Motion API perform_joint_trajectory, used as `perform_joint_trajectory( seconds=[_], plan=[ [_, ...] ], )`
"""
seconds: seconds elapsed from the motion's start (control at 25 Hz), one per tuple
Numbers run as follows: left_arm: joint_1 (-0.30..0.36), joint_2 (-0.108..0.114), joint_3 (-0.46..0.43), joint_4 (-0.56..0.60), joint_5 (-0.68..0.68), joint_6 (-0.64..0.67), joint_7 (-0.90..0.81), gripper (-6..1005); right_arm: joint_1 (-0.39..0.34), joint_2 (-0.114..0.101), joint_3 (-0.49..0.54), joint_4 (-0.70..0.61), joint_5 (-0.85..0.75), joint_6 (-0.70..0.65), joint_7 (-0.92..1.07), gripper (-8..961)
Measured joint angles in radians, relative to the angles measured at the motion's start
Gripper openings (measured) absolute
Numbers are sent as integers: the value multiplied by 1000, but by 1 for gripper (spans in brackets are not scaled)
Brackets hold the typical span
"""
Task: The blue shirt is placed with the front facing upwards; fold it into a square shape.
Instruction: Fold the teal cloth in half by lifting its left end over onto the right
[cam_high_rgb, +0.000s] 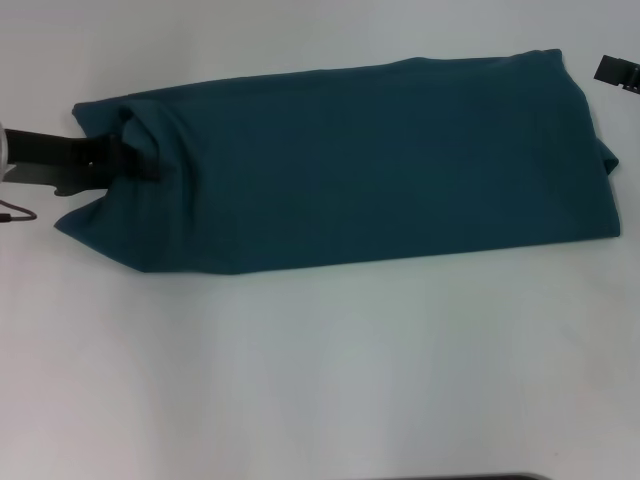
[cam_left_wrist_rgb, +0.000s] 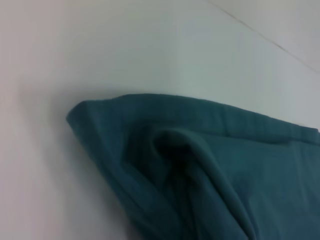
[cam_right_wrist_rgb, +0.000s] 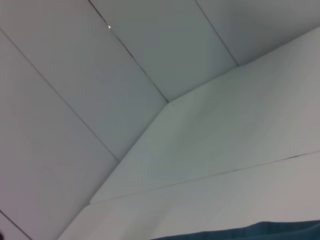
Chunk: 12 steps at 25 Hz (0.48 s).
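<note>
the blue shirt (cam_high_rgb: 350, 170) lies folded into a long band on the white table (cam_high_rgb: 320, 380); the left gripper (cam_high_rgb: 135, 158) is closing on its bunched left end, while the right gripper (cam_high_rgb: 618, 72) hovers off its far right corner, finger state unclear.

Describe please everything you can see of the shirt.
The shirt is dark teal-blue, soft cloth by its look, already folded into a long band lying flat across the white table. No lettering, collar or sleeves show. Its left end is bunched into raised folds, and there the left gripper is on the cloth; the left wrist view shows this rumpled corner close up. The right end is squarer, with a small flap sticking out. The right gripper is beside the far right corner, apart from the shirt.
</note>
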Motion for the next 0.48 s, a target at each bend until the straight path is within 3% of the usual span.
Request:
perform_joint_trajectory(
  seconds=[0.28,0.48],
  plan=[
    [6,8,-24,-8,0,11,0,147,0,0,0,0,0,0,0,608],
    [22,35,-36,-9,14,28,-35,74,-1,0,9,0,0,-1,0,608]
  ],
)
